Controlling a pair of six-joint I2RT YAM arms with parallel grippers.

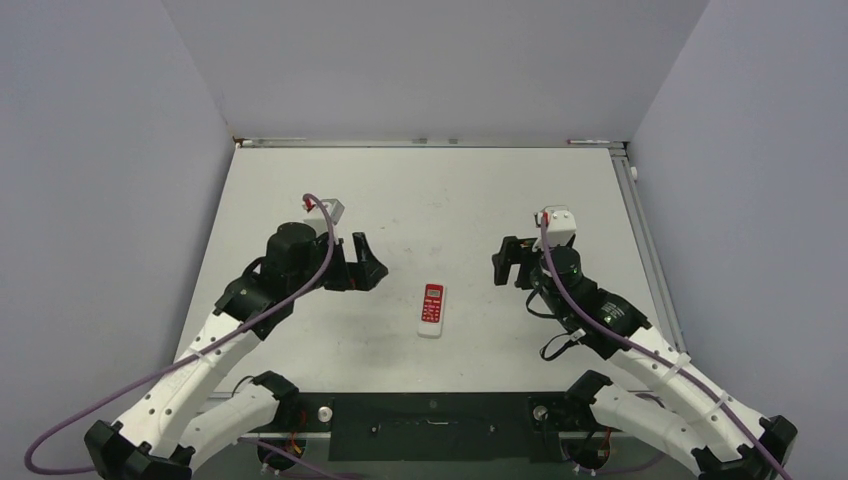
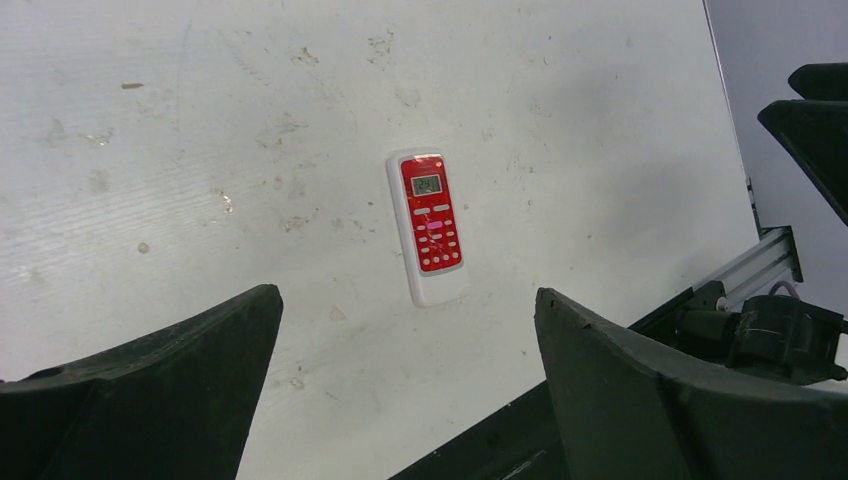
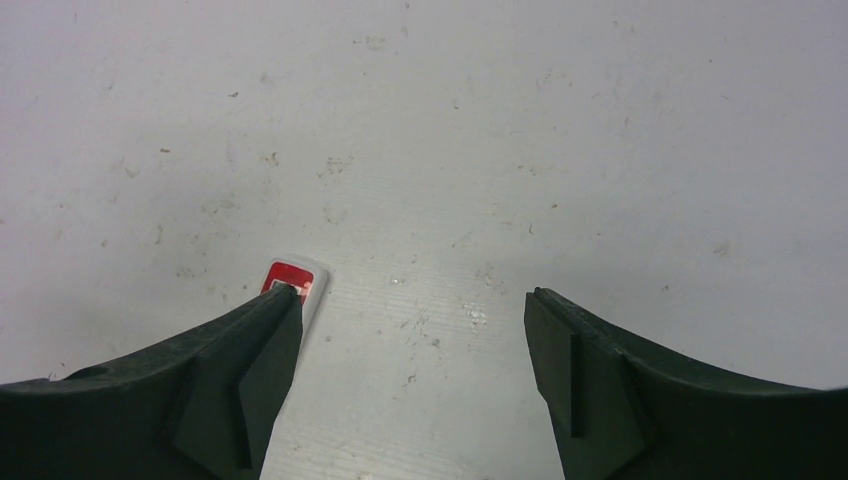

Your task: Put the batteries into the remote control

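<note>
Scuffed white table (image 1: pixel 300 200) is occupied centrally by the remote (image 1: pixel 432 308), laid red face up (back hidden, no batteries seen), with left gripper (image 1: pixel 368 258) and right gripper (image 1: pixel 503 262) held spread and empty either side, presumably to turn it.

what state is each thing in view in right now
remote control: lying flat on the table, red front up, held by neither arm
left gripper: jaws open wide, empty, off to the remote's side
right gripper: jaws open wide, empty, not touching the remote
</note>
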